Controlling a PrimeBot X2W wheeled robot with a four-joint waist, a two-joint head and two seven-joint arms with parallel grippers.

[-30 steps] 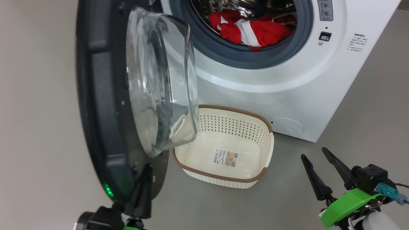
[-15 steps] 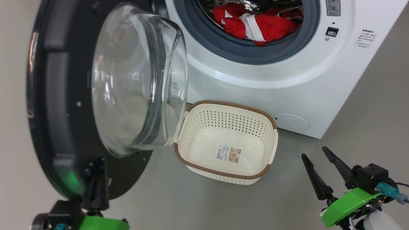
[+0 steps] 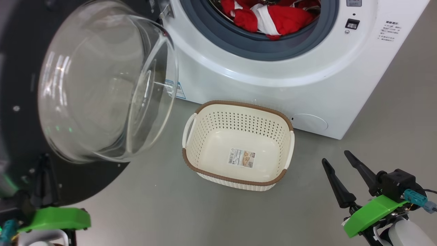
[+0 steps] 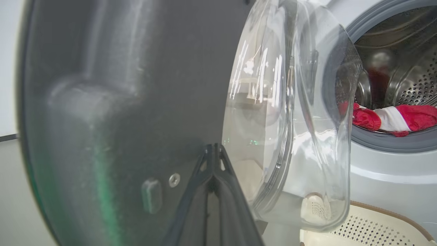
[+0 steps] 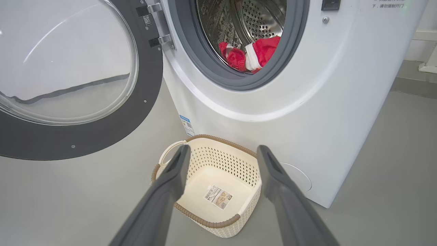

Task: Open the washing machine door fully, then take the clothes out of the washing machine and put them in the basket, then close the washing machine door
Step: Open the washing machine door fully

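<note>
Left jaws closed, tips against the door (image 4: 102, 102); right jaws open, empty. If they slip, the door may swing over the basket (image 3: 239, 103).

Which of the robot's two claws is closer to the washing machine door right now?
Left. The left gripper, shut, has its tips at the washing machine door, on its black rim; the right gripper, open, hangs beyond the basket, clear of the door.
</note>
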